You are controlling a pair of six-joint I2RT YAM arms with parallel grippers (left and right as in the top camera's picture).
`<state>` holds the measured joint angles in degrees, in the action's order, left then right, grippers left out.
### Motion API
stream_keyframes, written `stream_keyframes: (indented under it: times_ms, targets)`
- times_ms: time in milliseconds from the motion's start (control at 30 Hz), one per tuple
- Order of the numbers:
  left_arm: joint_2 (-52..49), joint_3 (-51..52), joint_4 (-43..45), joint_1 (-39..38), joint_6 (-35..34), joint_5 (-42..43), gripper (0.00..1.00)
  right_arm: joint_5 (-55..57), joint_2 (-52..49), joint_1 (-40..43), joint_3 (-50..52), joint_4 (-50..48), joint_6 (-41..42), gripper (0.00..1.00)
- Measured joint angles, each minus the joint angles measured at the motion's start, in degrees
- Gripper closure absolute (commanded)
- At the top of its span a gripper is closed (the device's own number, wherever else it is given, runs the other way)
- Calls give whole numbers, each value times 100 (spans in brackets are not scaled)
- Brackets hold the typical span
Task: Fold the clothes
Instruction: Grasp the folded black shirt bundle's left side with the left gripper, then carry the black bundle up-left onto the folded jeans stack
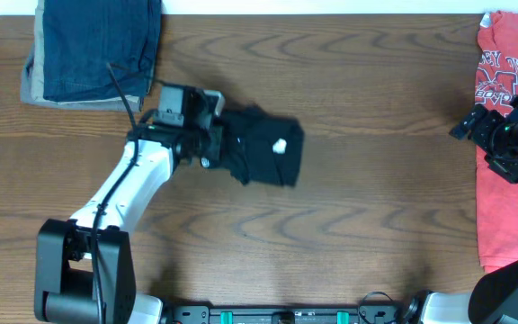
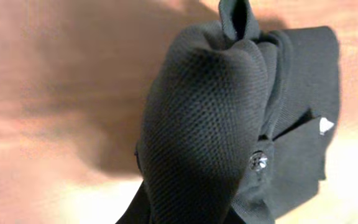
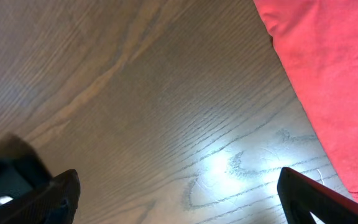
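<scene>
Near the middle of the table (image 1: 376,207), the black shirt (image 1: 268,148) hangs bunched, its left edge pinched in the closed left gripper (image 1: 216,146); how many layers it has is hidden. A pull could slip, or drag the whole bundle undone. The right gripper (image 3: 185,205) gapes empty beside the red T-shirt (image 1: 497,225).

The black shirt (image 2: 197,118) is matt cloth in a fine pitted knit, and one small glossy button (image 2: 257,162) on it catches the light. The table (image 3: 135,93) is grained wood, smooth, with a soft sheen. The red T-shirt (image 3: 328,74) is printed matt cloth, and the denim (image 1: 97,45) is coarser.
</scene>
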<state>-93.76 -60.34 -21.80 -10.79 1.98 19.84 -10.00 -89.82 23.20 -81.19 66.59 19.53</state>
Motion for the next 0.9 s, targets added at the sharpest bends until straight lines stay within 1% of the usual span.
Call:
stream_keyframes:
  times_ms: [233, 433, 633, 800, 900]
  targets:
    - [0, -131, 579, 367, 109, -212, 94, 0, 0, 0, 0, 0, 0, 1]
    - [-52, -221, 702, 841, 109, -229, 94, 0, 0, 0, 0, 0, 0, 1]
    - [-595, -887, 664, 1156, 109, -227, 94, 0, 0, 0, 0, 2, 0, 1]
    - [-1248, -1593, 533, 1180, 109, -223, 94, 2, 0, 0, 0, 0, 0, 1]
    - [-1460, -1851, 518, 1182, 111, -225, 94, 0, 0, 0, 0, 0, 0, 1]
